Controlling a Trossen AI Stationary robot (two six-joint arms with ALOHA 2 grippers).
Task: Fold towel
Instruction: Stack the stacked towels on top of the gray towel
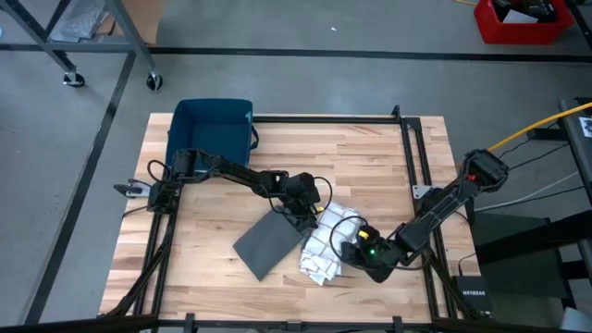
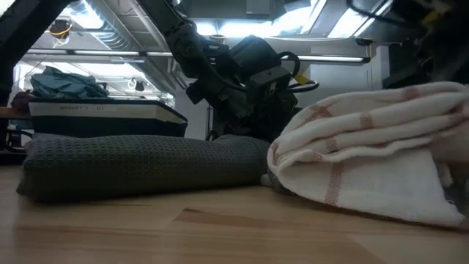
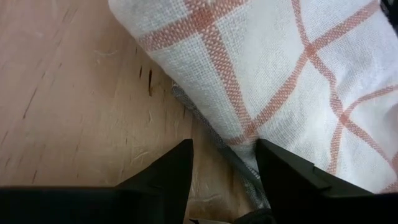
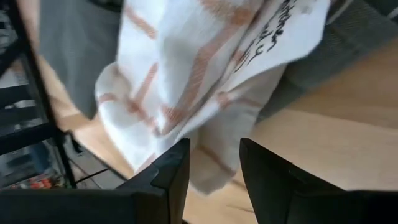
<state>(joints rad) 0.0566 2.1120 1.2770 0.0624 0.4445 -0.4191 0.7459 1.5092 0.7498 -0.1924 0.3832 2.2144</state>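
Observation:
A white towel with orange-red stripes (image 1: 324, 248) lies bunched near the table's middle, partly on a folded dark grey towel (image 1: 268, 243) to its left. In the low view the white towel (image 2: 366, 147) bulges above the flat grey towel (image 2: 139, 165). My left gripper (image 1: 303, 217) stands open at the towels' far side. The grey towel's edge (image 3: 214, 152) runs between its fingers, under the white towel (image 3: 280, 68). My right gripper (image 1: 351, 248) is at the white towel's right side, part open above it. My right gripper holds nothing between its two fingers. The fingers slant down from the table's right side. The white towel lies slack on the table and the grey towel.
A dark blue bin (image 1: 211, 129) stands at the table's far left corner. Black metal rails (image 1: 412, 176) run along the table's far and right sides. Bare wood lies to the left of the grey towel and beyond both towels.

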